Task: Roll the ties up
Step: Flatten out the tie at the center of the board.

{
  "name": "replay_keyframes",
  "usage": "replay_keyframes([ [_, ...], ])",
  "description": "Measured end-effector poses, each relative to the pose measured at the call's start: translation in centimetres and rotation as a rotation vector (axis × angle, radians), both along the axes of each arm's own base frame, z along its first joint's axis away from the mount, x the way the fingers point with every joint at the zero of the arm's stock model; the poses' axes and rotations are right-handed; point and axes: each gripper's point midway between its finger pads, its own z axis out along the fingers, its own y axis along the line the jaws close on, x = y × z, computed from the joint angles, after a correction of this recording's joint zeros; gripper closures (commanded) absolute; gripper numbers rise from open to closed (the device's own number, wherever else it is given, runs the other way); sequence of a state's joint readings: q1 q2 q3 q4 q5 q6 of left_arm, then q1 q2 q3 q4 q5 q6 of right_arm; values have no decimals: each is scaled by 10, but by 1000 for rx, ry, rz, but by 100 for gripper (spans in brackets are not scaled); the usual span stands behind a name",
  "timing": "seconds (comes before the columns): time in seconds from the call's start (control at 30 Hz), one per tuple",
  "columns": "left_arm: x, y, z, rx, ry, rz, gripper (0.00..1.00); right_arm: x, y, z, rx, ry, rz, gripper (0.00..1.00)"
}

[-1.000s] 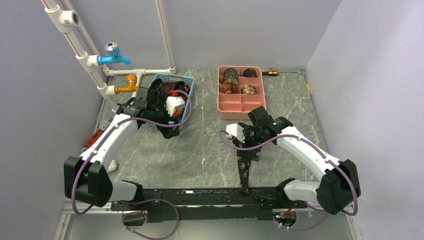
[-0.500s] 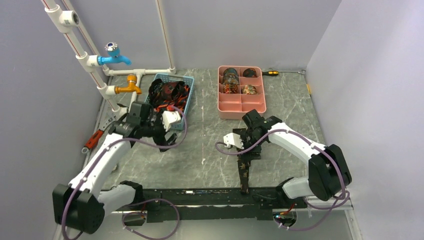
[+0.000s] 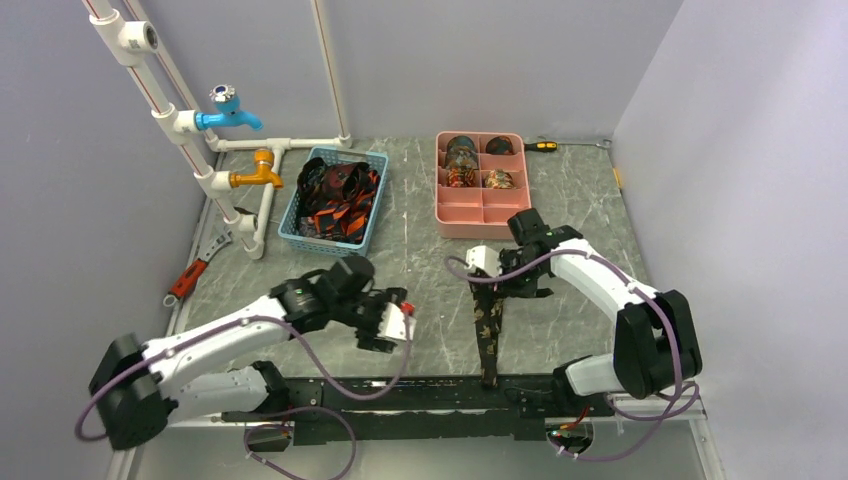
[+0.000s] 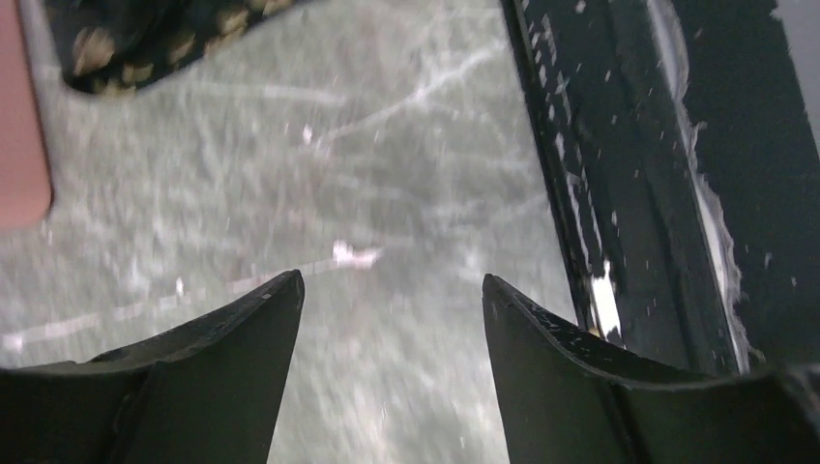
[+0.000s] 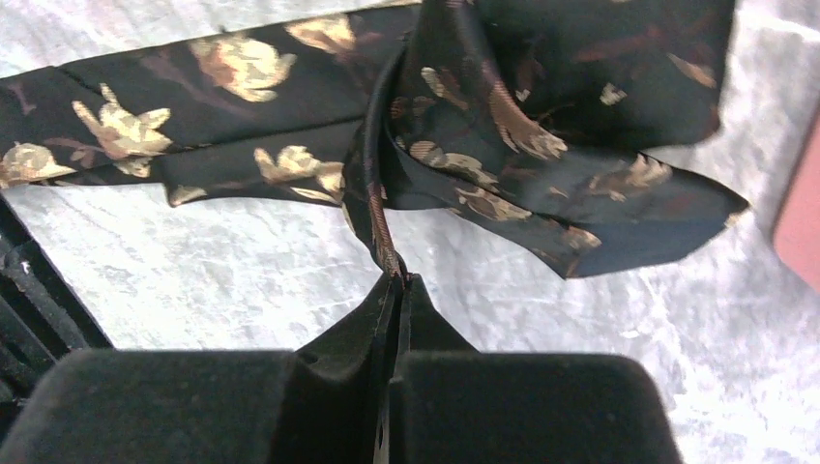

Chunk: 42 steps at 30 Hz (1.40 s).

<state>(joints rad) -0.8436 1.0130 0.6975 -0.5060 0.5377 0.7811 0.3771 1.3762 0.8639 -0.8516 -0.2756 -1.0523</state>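
The black tie with gold flowers (image 3: 487,335) lies as a loose strip on the marble-patterned table (image 3: 420,270), in front of the right arm. It runs from the right gripper (image 3: 497,282) straight back to the black rail (image 3: 400,385) at the near edge. In the right wrist view the tie's (image 5: 242,126) wide pointed end is bunched and folded over. The right gripper (image 5: 395,280) has its two fingers pressed together on a raised fold of that cloth, just off the table surface.

The left gripper (image 3: 395,325) hovers low over bare table, left of the strip and apart from it. In its own view the left gripper (image 4: 392,290) stands with its fingers spread, with nothing between them. That view is blurred, but the dark gold-specked cloth (image 4: 145,39) at its top left looks like part of the same tie.

More loose ties (image 3: 335,195), black with orange and red, are heaped in the blue basket (image 3: 375,160) at the back left. Rolled ties (image 3: 461,176) sit one each in the four rear compartments of the pink tray (image 3: 482,228), just beyond the right gripper.
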Motion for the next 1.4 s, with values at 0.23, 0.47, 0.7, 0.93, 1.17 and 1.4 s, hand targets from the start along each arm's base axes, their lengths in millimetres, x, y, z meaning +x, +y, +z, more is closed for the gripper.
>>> replay_keyframes([
  [0.23,-23,-101,-14,14,-10,-201,30,25,-10,17,54,-29,-141,100],
  [0.47,-46,-189,-6,-20,-73,-433,20,44,-10,22,96,-9,-236,100],
  [0.7,-79,-214,-49,109,-156,-717,26,53,-19,22,117,16,-313,97],
  [0.93,-78,-191,-98,324,-180,-841,80,51,-29,21,114,35,-345,96],
  [1.17,-73,-61,-89,470,-183,-902,85,41,-39,22,90,66,-319,95],
  [1.4,-34,88,-80,594,-270,-828,52,31,-47,35,67,108,-282,59],
])
